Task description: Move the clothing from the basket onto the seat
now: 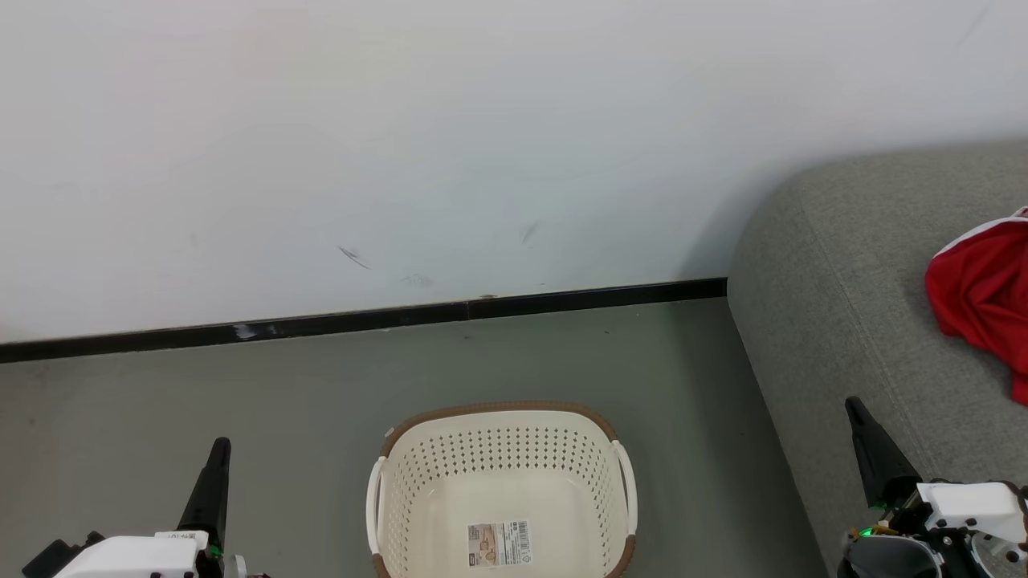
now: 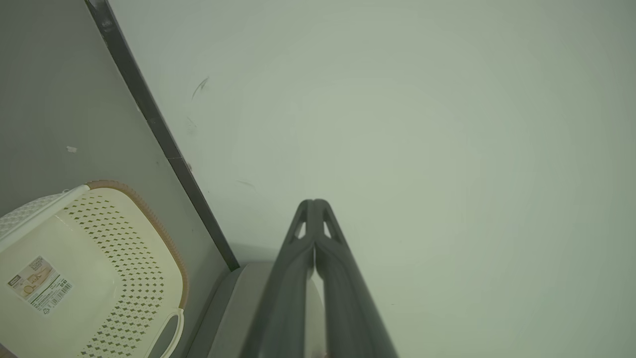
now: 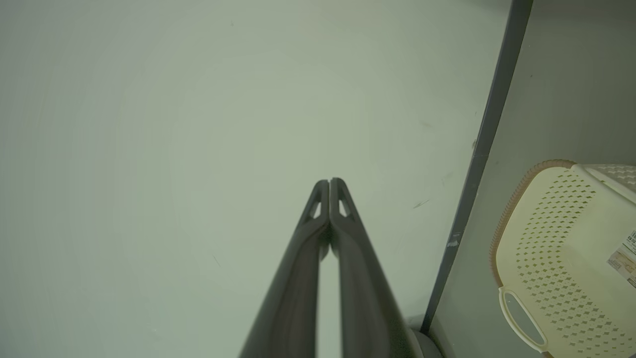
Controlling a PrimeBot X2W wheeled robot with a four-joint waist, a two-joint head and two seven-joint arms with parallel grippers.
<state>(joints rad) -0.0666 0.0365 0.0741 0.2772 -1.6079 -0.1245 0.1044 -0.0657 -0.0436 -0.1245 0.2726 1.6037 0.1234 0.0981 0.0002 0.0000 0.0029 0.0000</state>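
Note:
The cream basket with a brown rim stands on the floor at bottom centre, holding nothing but a label sticker. It also appears in the left wrist view as the basket and in the right wrist view as the basket. Red clothing with white trim lies bunched on the grey seat at the right edge. My left gripper points up at the lower left, shut and holding nothing, left of the basket. My right gripper is shut over the seat's front part, below the clothing. Fingertips meet in both wrist views: left gripper, right gripper.
A white wall with a black skirting strip runs behind the basket. Grey-green floor lies around the basket. The seat's rounded corner stands right of the basket, close to the wall.

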